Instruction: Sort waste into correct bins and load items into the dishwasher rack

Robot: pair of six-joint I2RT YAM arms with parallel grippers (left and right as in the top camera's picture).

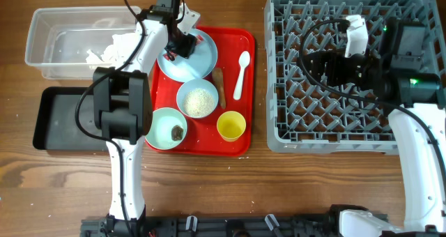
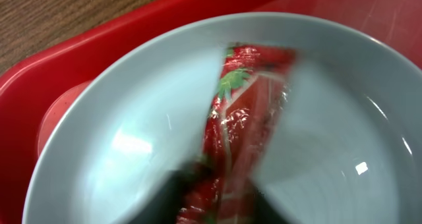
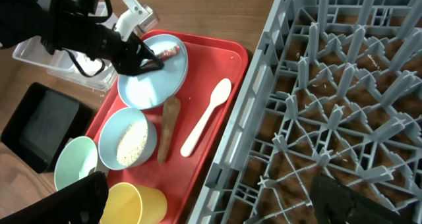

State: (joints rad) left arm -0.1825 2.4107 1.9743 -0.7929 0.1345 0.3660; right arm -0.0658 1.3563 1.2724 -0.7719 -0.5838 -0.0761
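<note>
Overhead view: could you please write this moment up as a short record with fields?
left gripper: over the plate, straddling the red wrapper; grip unclear
right gripper: open, empty, above the rack
red tray: plate, bowl of crumbs, bowl with dark lump, yellow cup, spoon, brown food piece
clear tub: white tissue
rack: no dishes visible

Left wrist: my left claw [image 2: 256, 72] is blurring, grip on the red wrapper [image 2: 247, 138] unreadable; its lower end is running off frame. Overhead, my arm [image 1: 148, 40] is covering the plate [image 1: 203, 59]'s edge.
</note>
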